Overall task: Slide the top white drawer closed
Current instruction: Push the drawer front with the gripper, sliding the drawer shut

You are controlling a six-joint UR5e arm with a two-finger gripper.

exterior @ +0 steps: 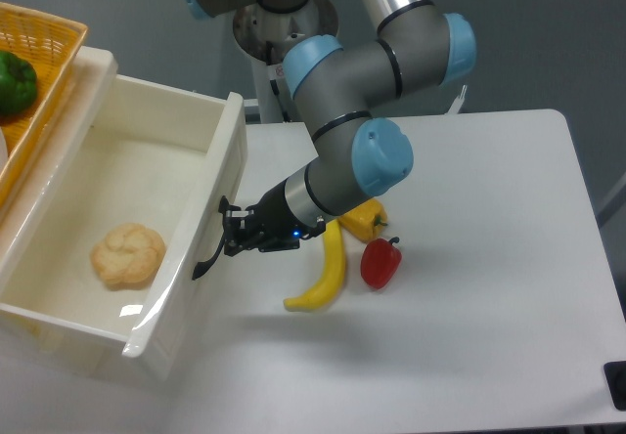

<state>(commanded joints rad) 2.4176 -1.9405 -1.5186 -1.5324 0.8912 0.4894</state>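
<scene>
The top white drawer stands pulled far out at the left, its panelled front facing right with a curved black handle. A pale bread roll lies inside it. My gripper is well above the table, its tip right against the handle on the drawer front. Its black fingers look drawn together, with nothing held between them.
A banana, a red pepper and a yellow pepper lie on the white table just right of the gripper. A wicker basket with a green pepper sits on the cabinet top at upper left.
</scene>
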